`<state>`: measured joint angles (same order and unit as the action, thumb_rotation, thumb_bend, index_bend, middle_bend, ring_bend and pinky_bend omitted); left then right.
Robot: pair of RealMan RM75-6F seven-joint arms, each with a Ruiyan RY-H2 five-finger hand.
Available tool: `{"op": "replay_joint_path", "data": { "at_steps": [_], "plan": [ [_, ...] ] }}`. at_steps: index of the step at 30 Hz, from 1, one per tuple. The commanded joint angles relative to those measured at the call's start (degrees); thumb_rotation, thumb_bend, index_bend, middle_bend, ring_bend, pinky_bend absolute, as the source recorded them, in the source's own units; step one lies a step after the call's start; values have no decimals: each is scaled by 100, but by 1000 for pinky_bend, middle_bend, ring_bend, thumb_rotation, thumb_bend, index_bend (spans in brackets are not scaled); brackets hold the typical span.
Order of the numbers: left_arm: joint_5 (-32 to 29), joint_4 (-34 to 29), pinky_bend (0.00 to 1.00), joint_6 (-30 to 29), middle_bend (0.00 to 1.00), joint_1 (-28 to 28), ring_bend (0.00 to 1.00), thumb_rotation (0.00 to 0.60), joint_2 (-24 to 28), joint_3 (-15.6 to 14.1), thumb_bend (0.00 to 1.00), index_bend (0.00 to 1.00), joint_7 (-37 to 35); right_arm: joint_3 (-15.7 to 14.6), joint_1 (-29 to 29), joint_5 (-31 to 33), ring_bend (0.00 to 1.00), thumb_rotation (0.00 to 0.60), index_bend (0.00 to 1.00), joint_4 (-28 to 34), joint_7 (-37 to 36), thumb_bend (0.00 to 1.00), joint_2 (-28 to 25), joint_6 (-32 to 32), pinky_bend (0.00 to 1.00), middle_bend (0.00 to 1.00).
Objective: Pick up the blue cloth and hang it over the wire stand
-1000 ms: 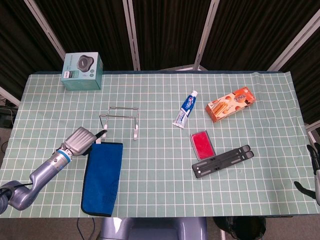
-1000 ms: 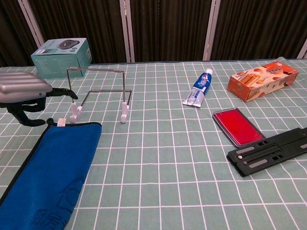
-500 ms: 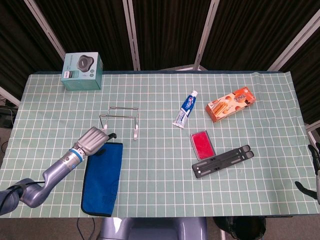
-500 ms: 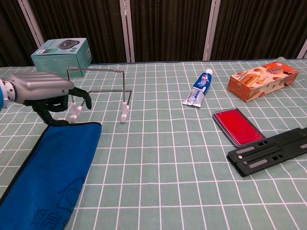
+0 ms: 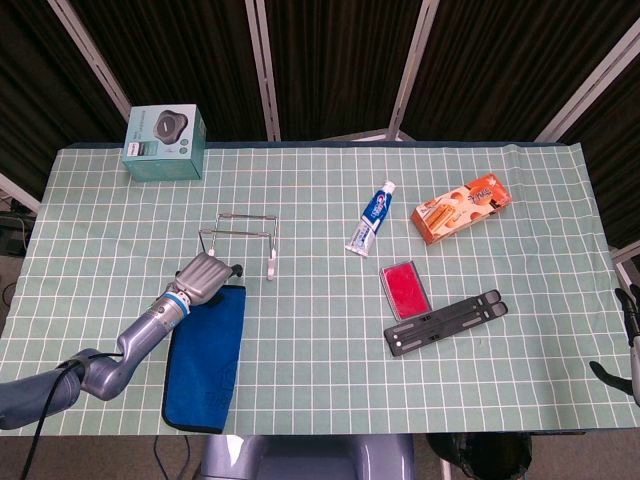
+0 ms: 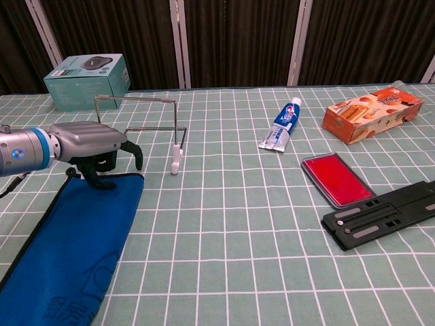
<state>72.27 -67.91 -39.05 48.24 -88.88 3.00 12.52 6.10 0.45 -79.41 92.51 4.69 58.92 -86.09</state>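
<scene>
My left hand (image 6: pixel 95 151) rests with fingers curled down and apart, holding nothing, right on the far edge of the cloth (image 6: pixel 68 238), which lies flat on the surface (image 6: pixel 238 224) beneath and behind it. The stand (image 6: pixel 146 129) is just beyond my fingertips (image 6: pixel 138 160).
</scene>
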Motion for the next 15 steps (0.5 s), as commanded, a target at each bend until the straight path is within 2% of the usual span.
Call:
{"op": "replay_joint_path", "data": {
  "at_steps": [1,6,13,15],
  "plan": [
    [-17,96,1000,113,944,17,947,600,-87,-20,393,308,-128,8,5,29,0,600,0,-10,-6,0,4,17,0,0],
    [48,216,1000,86,943,15,946,600,-187,-18,393,353,-256,1,20,33,0,600,0,-30,18,0,18,44,0,0],
    [264,299,1000,-43,944,-52,947,600,-229,-85,395,507,-517,4,19,42,0,600,0,-42,17,0,24,35,0,0],
    [321,301,1000,-71,944,-71,947,600,-220,-102,397,524,-608,-3,17,34,0,600,0,-44,21,0,27,33,0,0]
  ]
}}
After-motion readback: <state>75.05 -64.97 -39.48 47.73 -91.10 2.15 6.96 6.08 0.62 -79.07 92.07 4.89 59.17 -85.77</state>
